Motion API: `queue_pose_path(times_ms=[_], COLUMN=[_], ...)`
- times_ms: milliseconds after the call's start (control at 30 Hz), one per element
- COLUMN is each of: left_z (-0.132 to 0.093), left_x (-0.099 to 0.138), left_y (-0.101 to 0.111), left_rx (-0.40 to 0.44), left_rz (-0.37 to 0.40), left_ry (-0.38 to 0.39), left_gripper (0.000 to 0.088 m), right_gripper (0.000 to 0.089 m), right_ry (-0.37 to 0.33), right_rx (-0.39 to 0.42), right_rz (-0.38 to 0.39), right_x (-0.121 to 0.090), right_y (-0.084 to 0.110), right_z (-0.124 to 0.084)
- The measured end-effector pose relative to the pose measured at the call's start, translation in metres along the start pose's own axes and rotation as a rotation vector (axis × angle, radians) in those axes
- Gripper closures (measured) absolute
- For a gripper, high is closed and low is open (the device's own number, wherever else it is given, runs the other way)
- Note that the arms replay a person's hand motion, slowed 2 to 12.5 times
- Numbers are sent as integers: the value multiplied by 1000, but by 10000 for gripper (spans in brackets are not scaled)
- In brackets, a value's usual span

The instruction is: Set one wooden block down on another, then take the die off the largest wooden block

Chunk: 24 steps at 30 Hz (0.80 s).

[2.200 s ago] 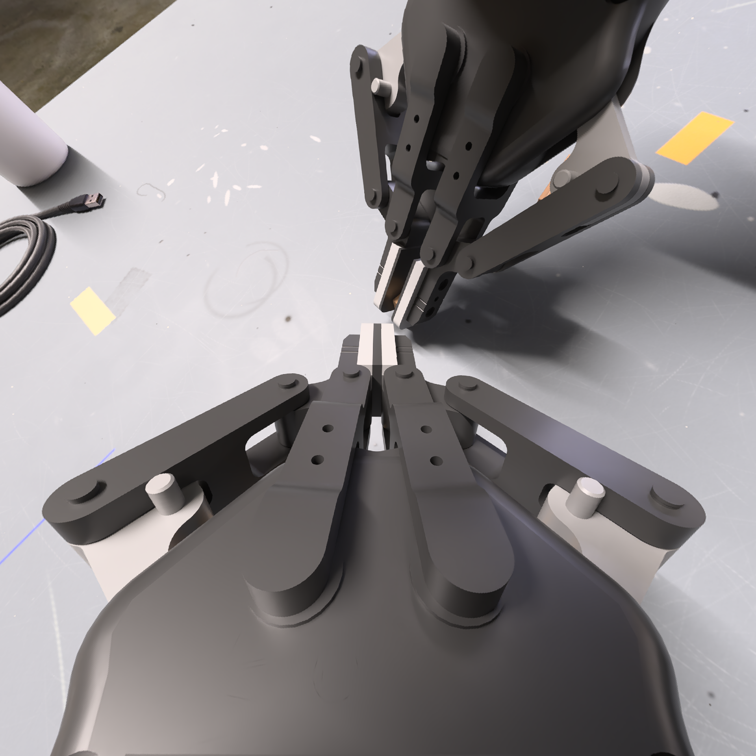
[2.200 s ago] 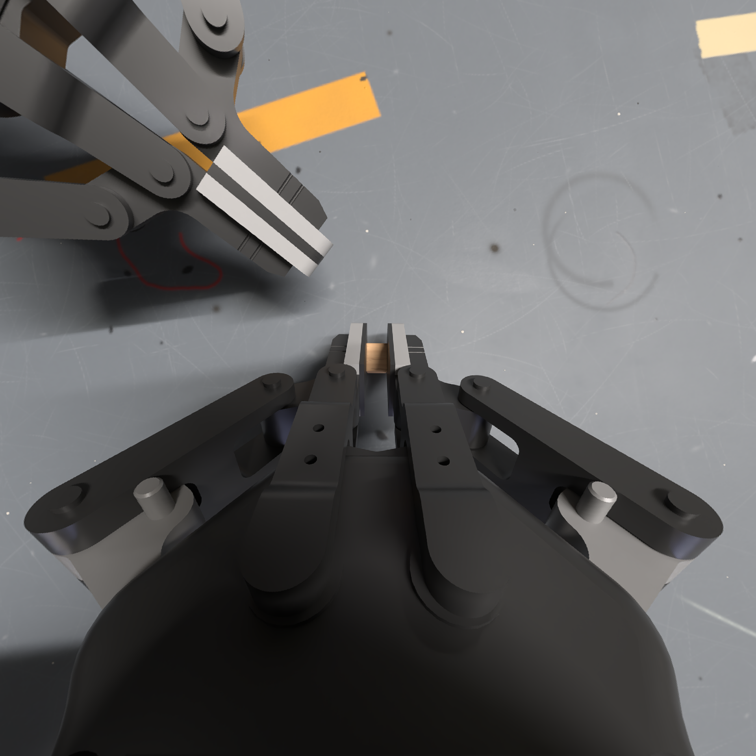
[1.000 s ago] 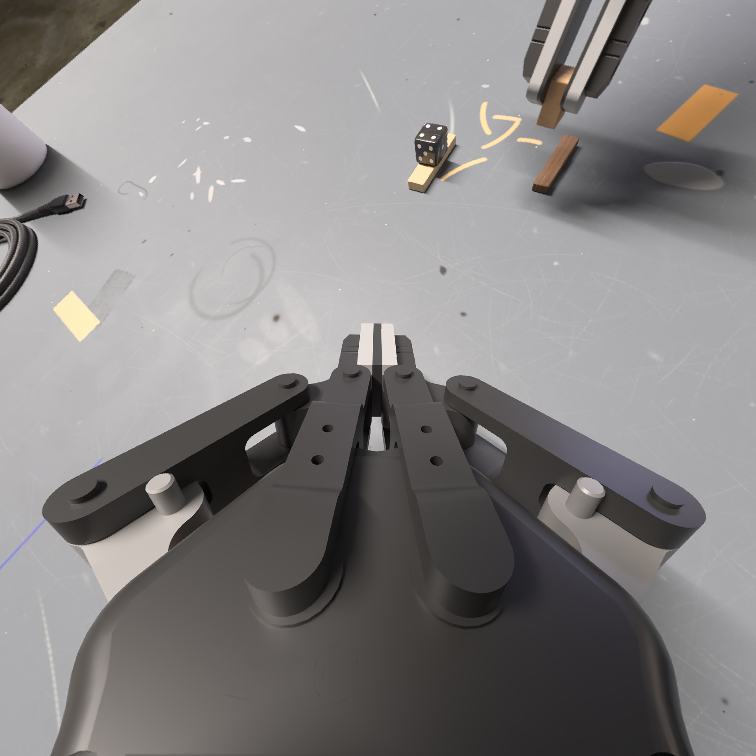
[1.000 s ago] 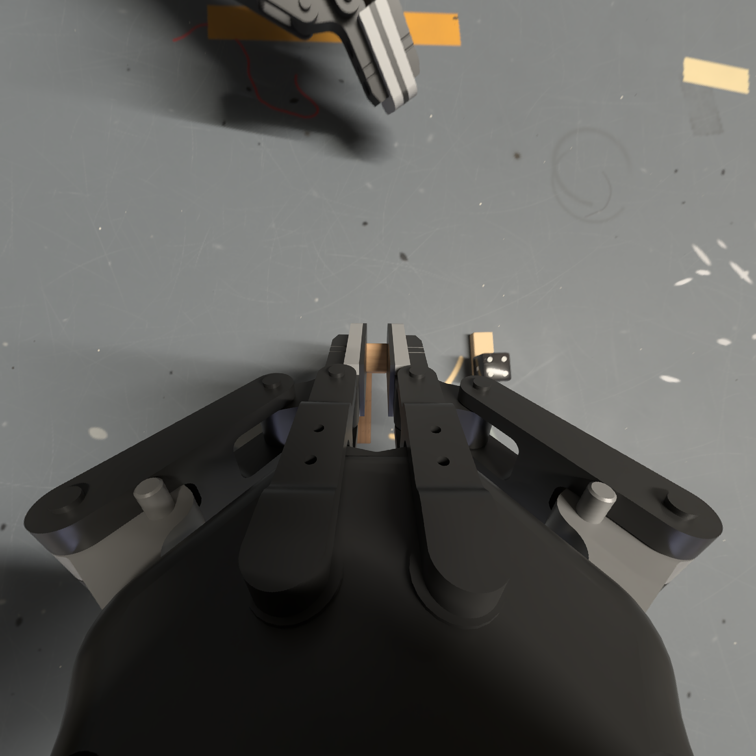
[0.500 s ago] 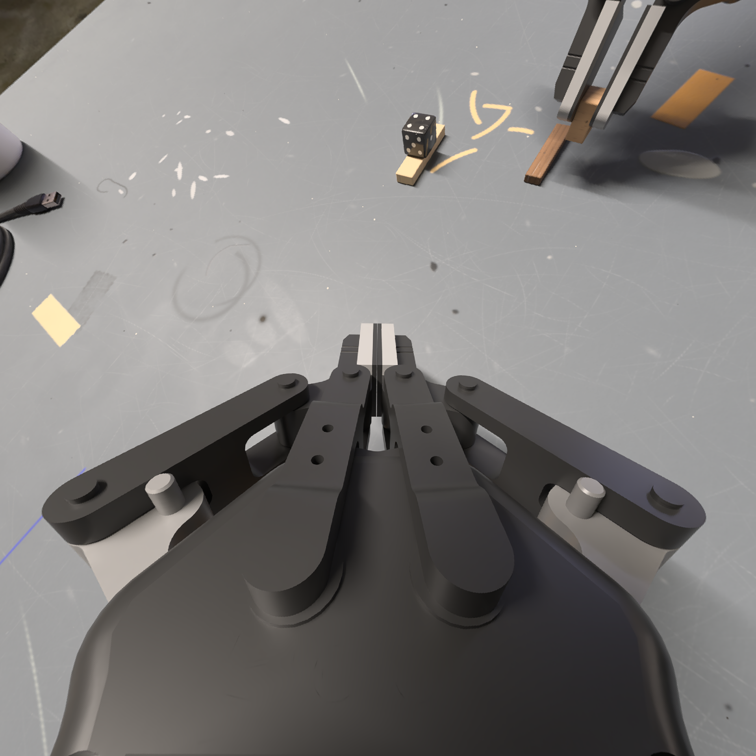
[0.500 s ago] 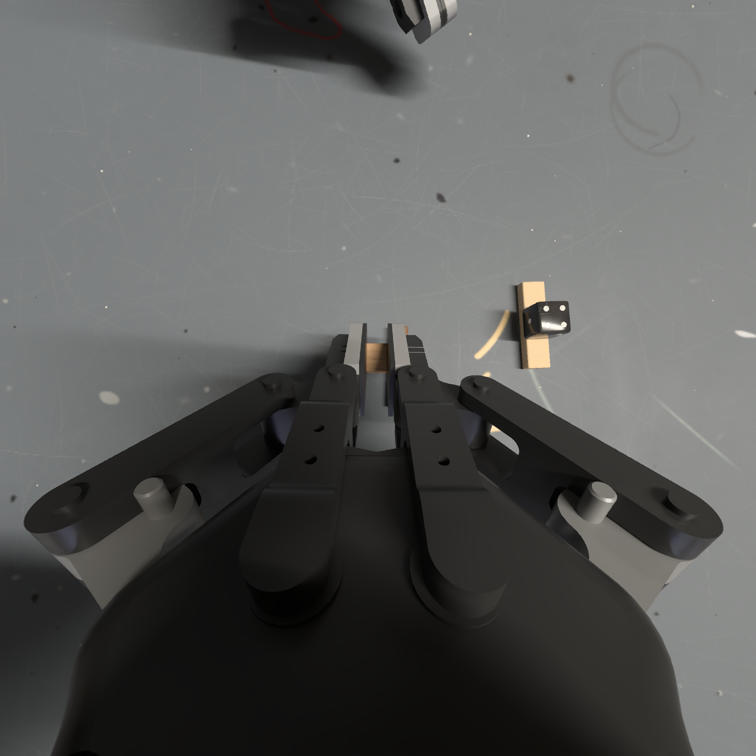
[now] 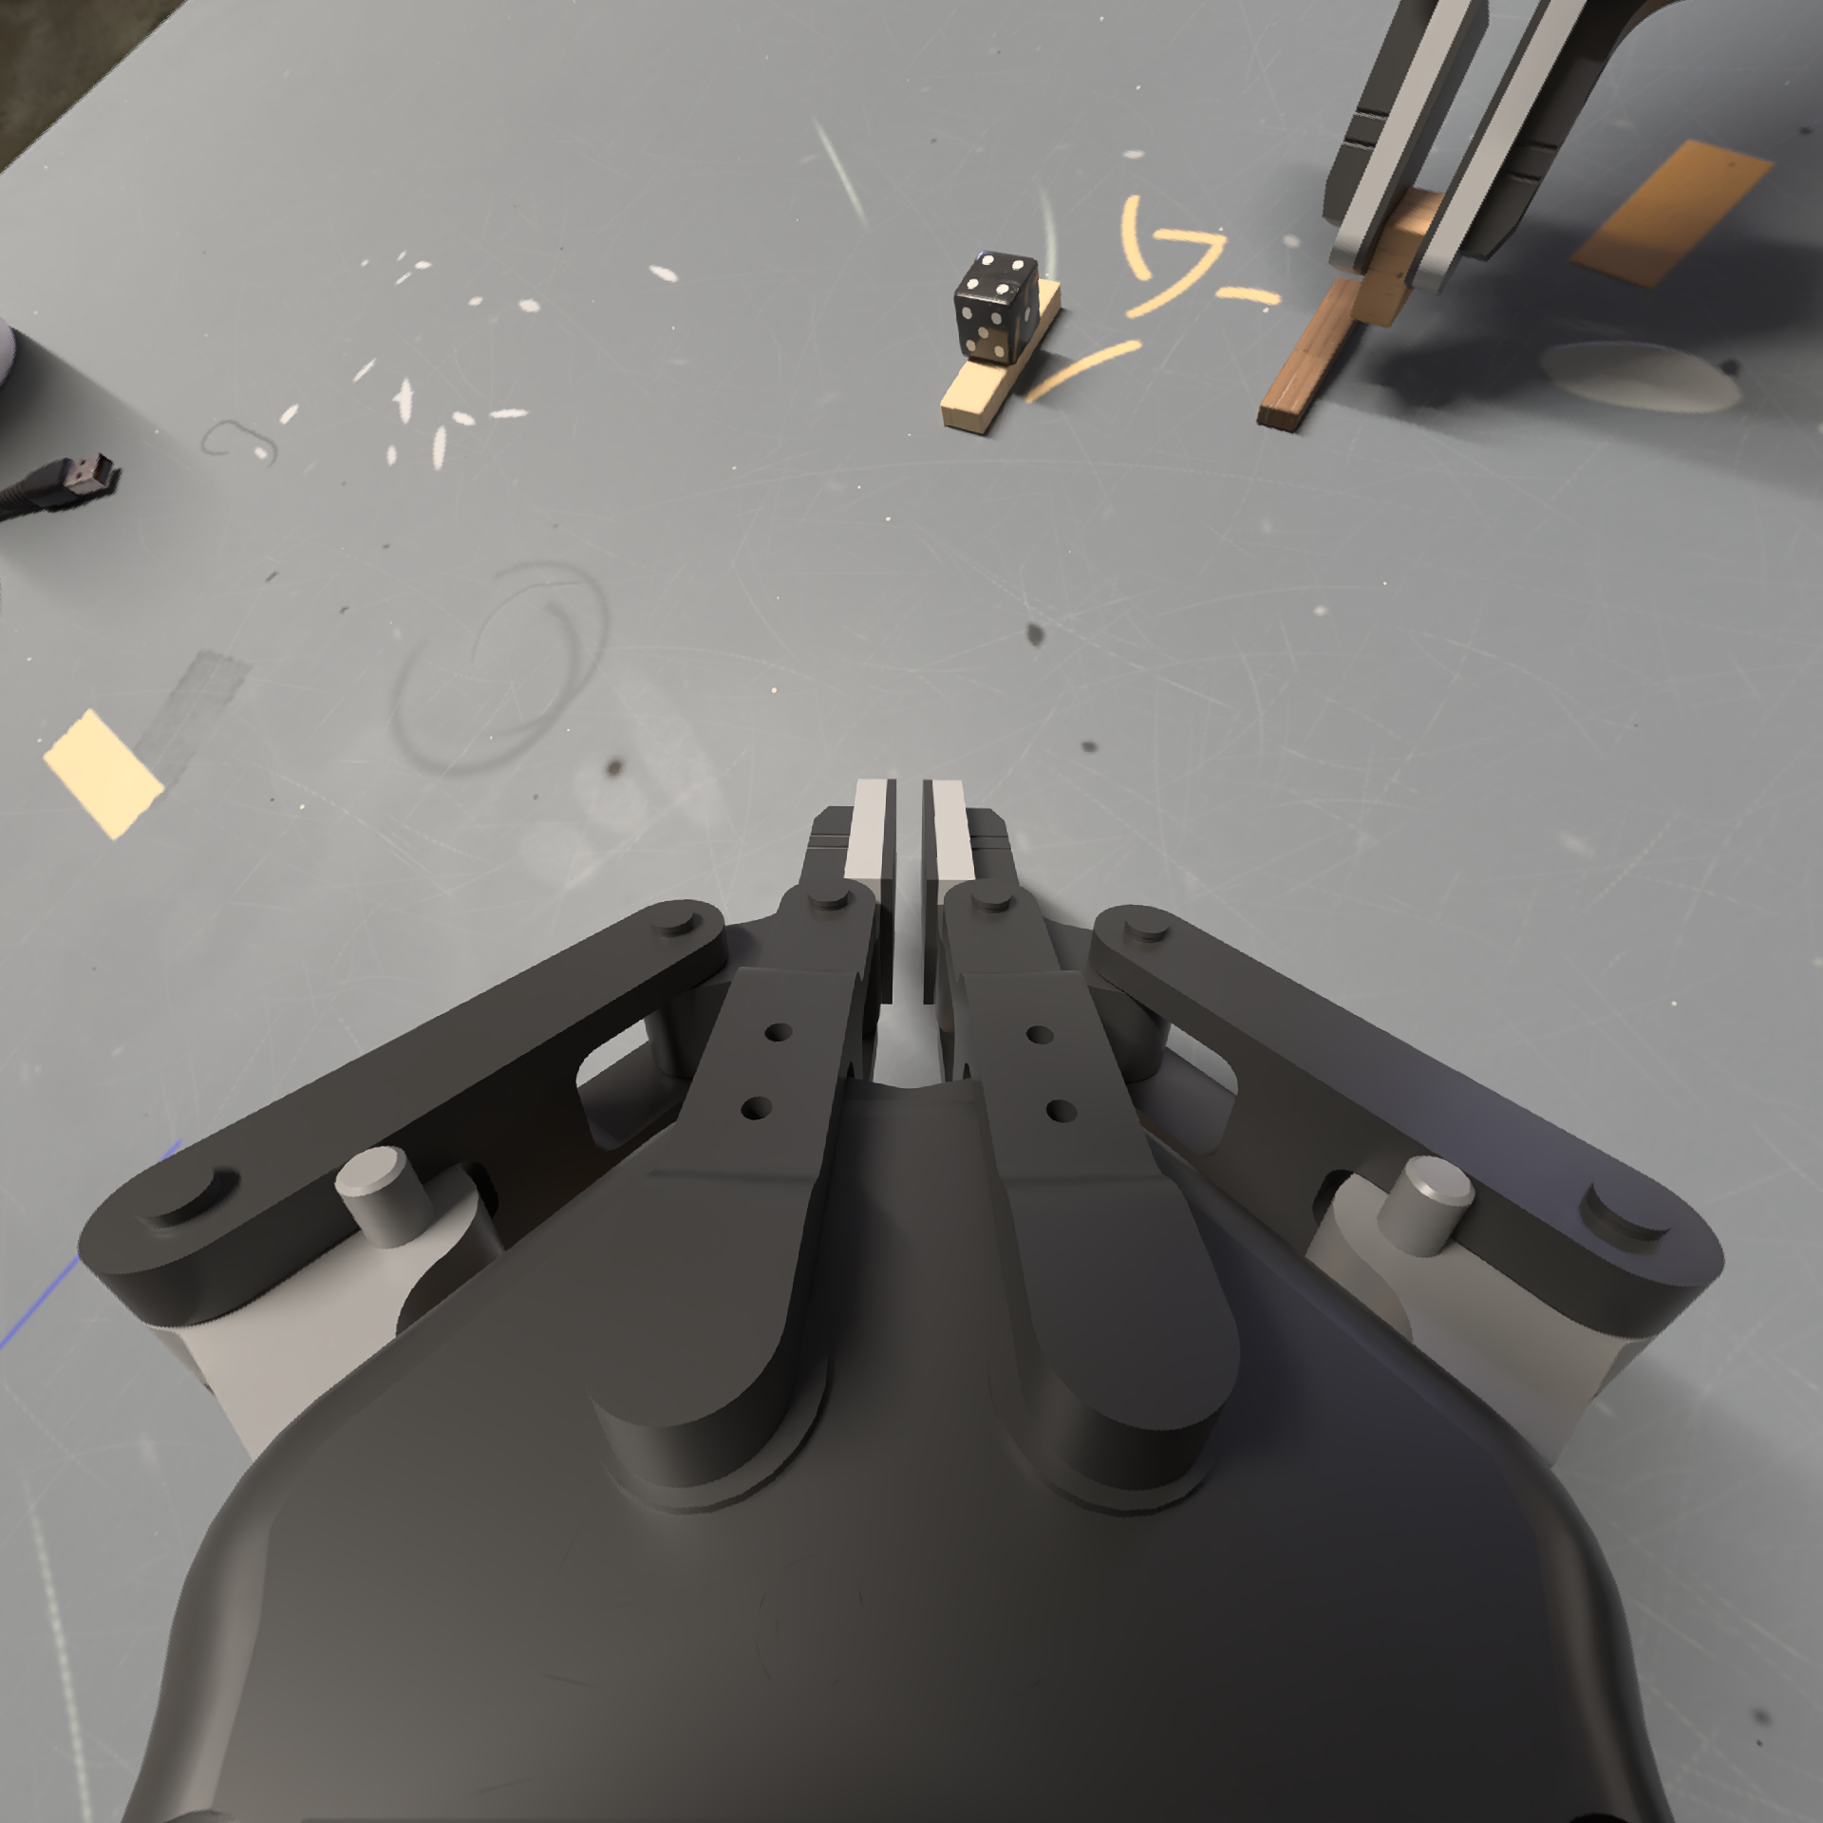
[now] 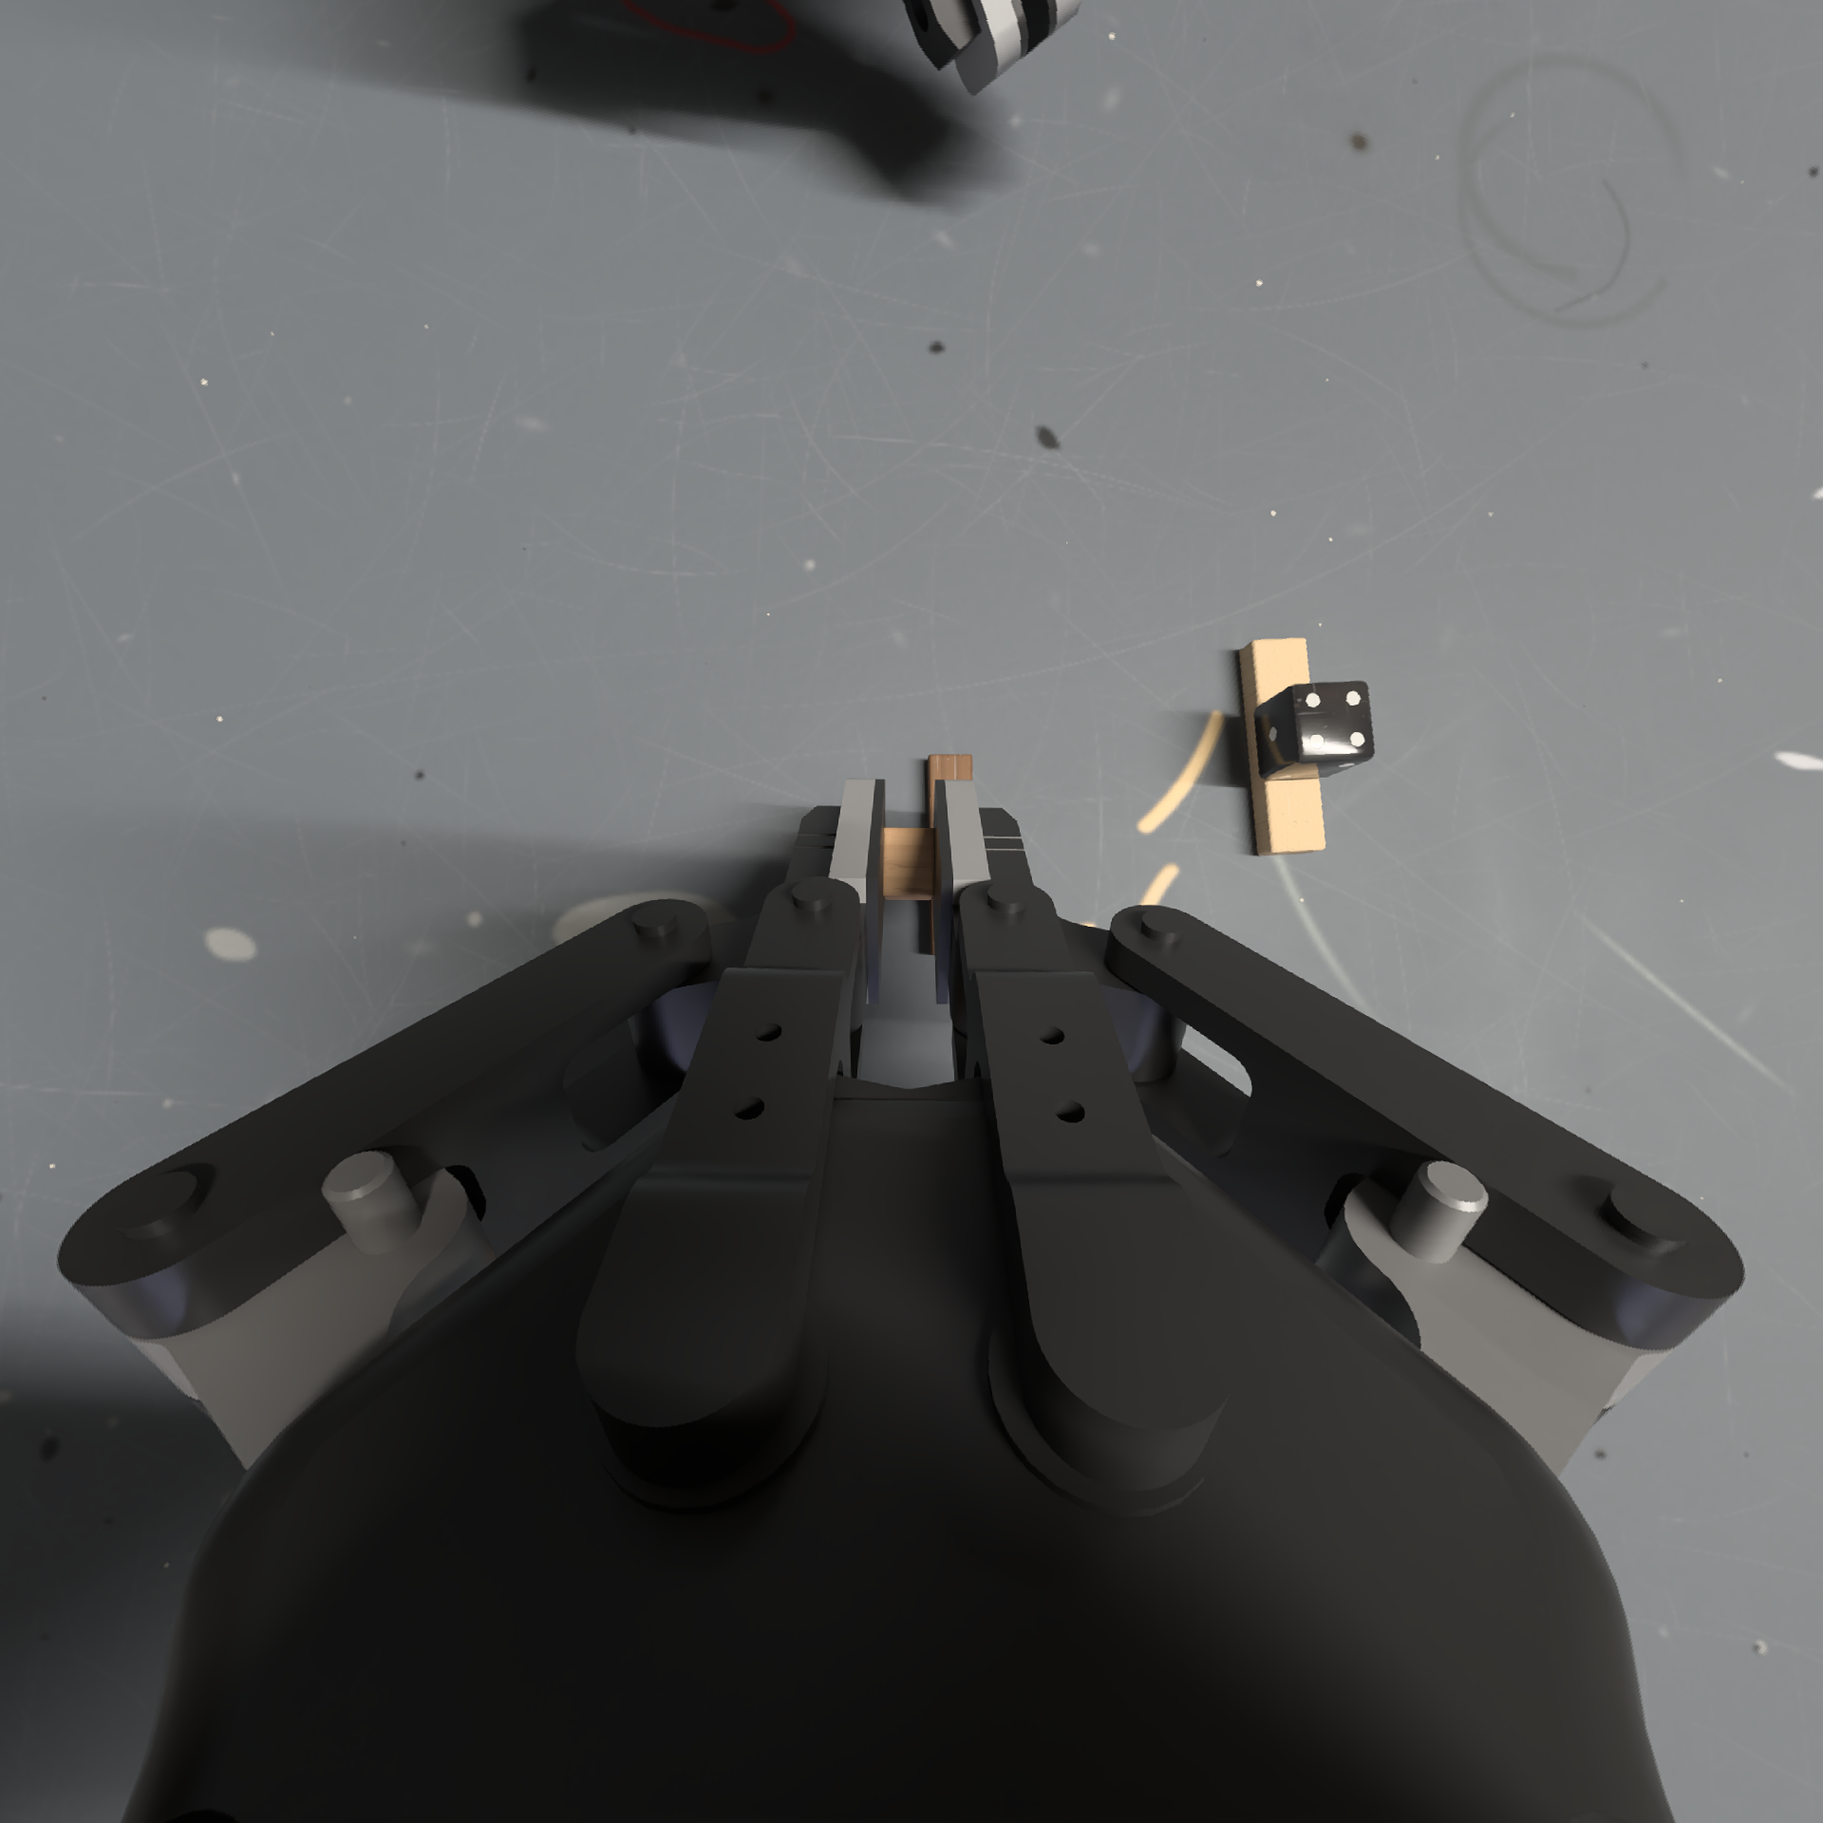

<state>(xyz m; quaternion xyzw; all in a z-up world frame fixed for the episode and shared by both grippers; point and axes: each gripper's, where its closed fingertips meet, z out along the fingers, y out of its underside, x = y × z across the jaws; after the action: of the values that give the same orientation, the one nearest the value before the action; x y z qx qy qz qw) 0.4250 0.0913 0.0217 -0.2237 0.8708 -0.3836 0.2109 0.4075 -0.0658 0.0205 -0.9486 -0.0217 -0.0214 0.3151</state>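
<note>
The right gripper (image 8: 908, 838) pinches a small block (image 8: 908, 861) beside the dark block (image 7: 1307, 360). The left gripper (image 7: 909, 824) is a little apart, holding nothing. The die (image 7: 994, 306) sits on the pale block (image 7: 972, 395).

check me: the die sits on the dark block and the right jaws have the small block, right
Not quite. The die sits on the pale block, as the left wrist view shows. The dark block lies beside the small block, which is between the right jaws.
</note>
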Motion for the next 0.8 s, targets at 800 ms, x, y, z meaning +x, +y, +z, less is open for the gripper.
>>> queue_pose_path(times_ms=[800], left_z=[0], left_x=[1], left_y=[0], left_rx=[1], left_rz=[6], left_ry=[4], left_gripper=[835], right_gripper=[807], right_ry=[22], right_rx=[9], right_rz=[10], right_x=[14], right_y=[-2], right_z=[3])
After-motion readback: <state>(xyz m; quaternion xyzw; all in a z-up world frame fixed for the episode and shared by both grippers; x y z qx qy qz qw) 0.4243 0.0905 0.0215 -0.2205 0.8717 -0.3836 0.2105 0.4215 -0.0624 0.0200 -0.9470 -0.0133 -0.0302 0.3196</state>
